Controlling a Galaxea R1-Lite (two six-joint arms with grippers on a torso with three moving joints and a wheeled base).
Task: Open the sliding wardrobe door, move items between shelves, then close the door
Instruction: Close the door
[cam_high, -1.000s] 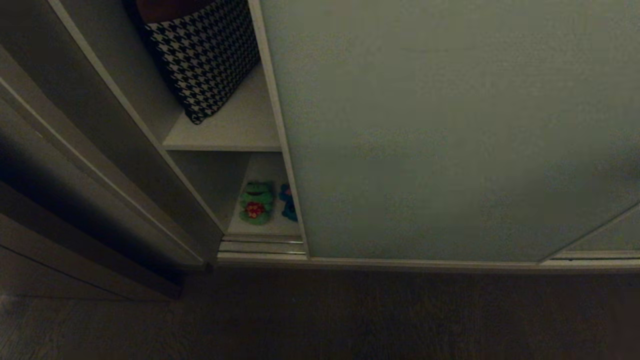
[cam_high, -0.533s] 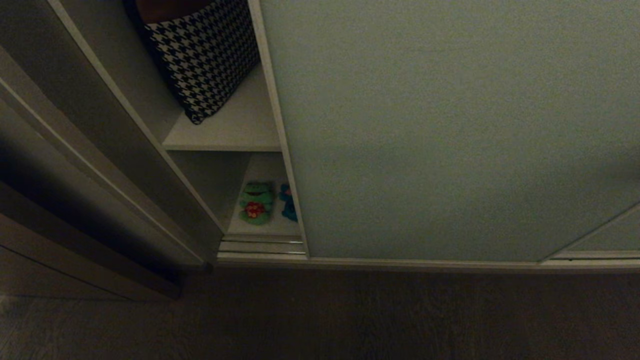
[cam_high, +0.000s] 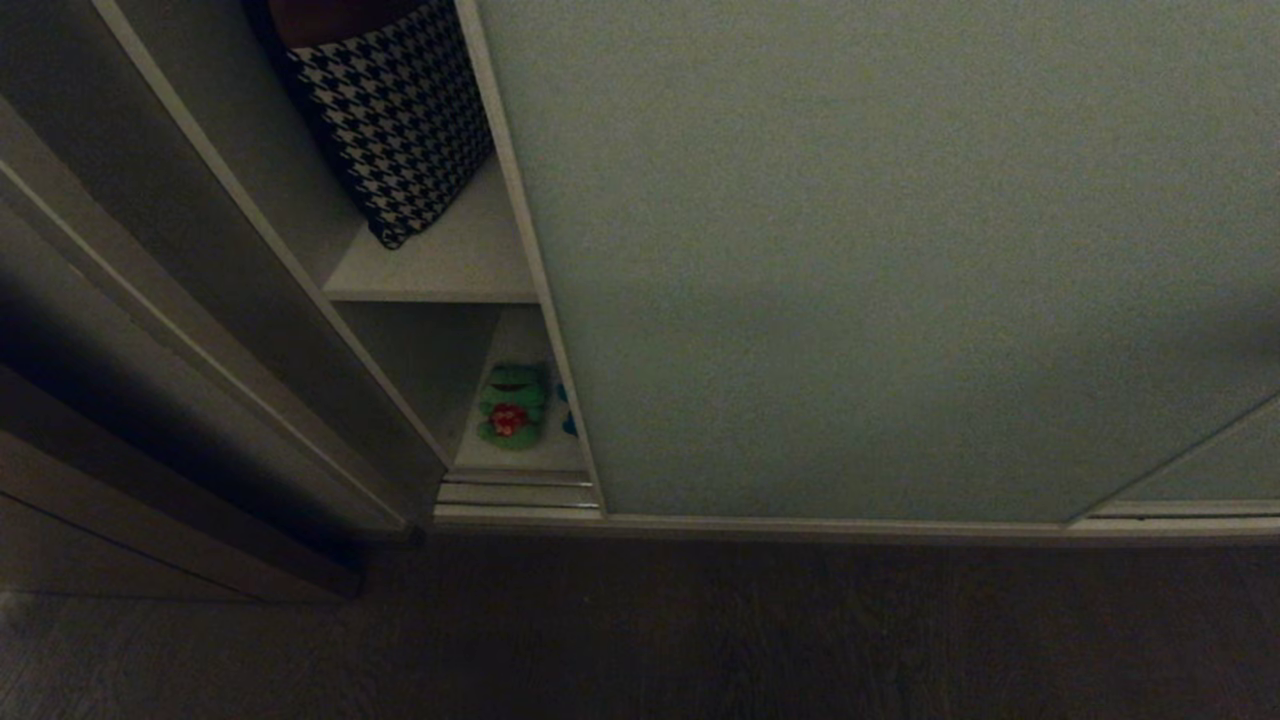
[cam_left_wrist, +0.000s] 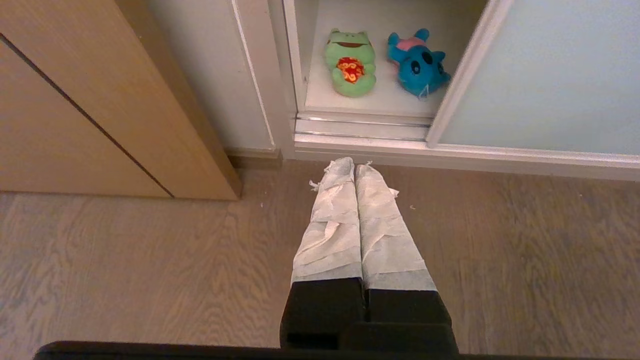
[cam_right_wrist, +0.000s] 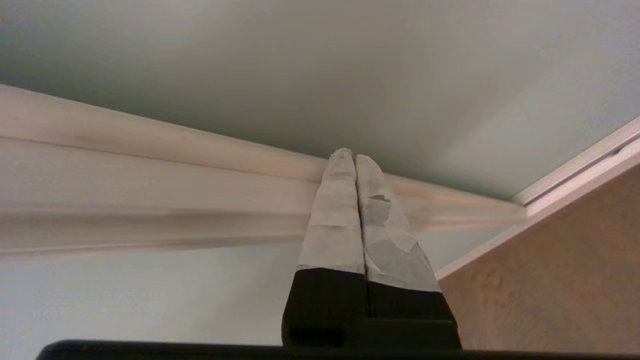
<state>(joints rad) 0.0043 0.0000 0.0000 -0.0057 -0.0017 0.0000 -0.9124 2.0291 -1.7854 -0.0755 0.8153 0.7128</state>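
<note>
Behind door, half-hidden blue toy

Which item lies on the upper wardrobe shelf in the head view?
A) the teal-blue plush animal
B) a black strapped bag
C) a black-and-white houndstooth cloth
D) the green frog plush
C: the houndstooth cloth rests on the upper shelf, while the green frog lies on the bottom shelf below it.

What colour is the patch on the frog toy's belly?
Red with yellow-orange markings on the green frog; clearest in the left wrist view.
</note>
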